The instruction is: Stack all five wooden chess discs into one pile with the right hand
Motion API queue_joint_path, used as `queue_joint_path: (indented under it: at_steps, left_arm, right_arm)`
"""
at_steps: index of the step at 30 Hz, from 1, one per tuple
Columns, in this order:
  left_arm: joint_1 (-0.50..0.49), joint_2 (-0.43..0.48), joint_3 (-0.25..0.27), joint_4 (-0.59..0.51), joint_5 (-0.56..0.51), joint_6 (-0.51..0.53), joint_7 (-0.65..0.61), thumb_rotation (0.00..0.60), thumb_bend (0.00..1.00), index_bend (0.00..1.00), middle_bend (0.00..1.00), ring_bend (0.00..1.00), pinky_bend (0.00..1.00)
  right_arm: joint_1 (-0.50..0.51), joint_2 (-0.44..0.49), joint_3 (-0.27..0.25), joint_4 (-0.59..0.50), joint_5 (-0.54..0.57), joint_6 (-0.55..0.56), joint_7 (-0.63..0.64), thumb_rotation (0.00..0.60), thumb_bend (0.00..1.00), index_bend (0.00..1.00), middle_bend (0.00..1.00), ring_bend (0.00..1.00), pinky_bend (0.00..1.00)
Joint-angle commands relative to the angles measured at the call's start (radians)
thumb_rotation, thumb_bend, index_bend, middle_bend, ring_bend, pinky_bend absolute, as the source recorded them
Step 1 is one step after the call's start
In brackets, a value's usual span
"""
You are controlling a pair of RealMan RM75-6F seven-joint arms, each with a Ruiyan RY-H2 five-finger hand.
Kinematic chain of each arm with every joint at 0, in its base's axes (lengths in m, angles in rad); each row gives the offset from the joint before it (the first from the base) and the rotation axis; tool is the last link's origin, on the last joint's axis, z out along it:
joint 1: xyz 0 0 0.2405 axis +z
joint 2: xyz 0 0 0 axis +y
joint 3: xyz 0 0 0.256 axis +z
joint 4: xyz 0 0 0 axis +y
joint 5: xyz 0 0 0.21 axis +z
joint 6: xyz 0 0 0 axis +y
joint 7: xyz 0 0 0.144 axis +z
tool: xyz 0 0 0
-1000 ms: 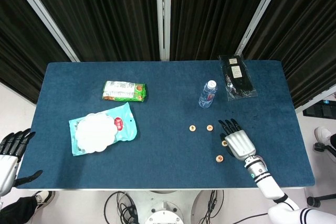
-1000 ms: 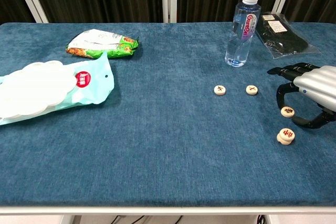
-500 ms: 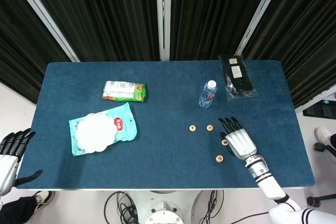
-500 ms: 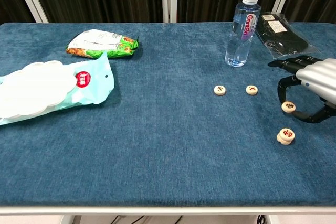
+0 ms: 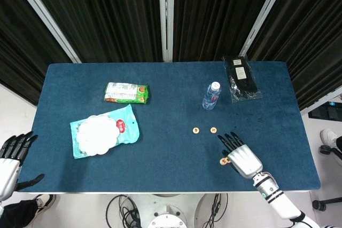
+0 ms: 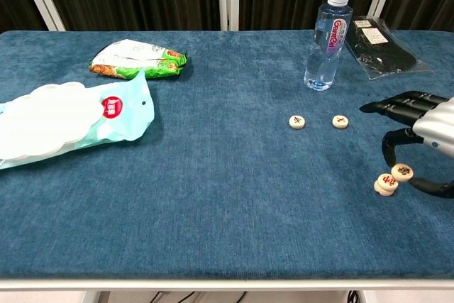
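Near right part of the surface [image 6: 213, 196]: right hand [image 6: 429, 133] hangs low over the blue cloth, fingers [image 6: 391, 106] spread forward, one wooden chess disc [image 6: 401, 172] pinched between the thumb and a curled finger. That held disc sits tilted, just above and overlapping a short stack of discs [image 6: 384, 184] lying on the cloth; cannot tell whether they touch. In the head view the stack shows almost whole at the hand's left side, with part of the held disc.

Further back toward the middle of the surface: two single discs side by side, left one [image 6: 298, 121] and right one [image 6: 340, 121], flat, apart from each other and well apart from the stack.

Far right: clear water bottle [image 6: 325, 40] upright, white cap. Beyond it, near the far right corner, a black packet in clear wrap [image 6: 376, 46].

Left half: pale teal pouch with white pads [image 6: 67, 120] near the left edge; green snack packet [image 6: 138, 59] behind it toward the far edge.

Left hand [image 5: 12, 156] off the surface beyond the near left corner, fingers apart, holding nothing.
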Motion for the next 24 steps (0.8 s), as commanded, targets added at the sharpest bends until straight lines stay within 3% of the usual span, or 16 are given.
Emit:
queue_joint_path:
  at_steps: [1, 24]
  left_arm:
    - [-0.001, 0.001, 0.001, 0.0, 0.001, -0.002, -0.001, 0.6, 0.0, 0.07, 0.01, 0.0, 0.0]
    - [0.0, 0.006, 0.001, 0.005, 0.001, 0.005, -0.026, 0.6, 0.0, 0.07, 0.01, 0.0, 0.0]
  right_arm:
    - [-0.002, -0.007, -0.002, -0.003, -0.01, 0.002, -0.01, 0.6, 0.3, 0.53, 0.0, 0.0, 0.0]
    - [0.007, -0.011, 0.025, -0.035, 0.03, -0.05, -0.051, 0.6, 0.3, 0.49, 0.0, 0.0, 0.0]
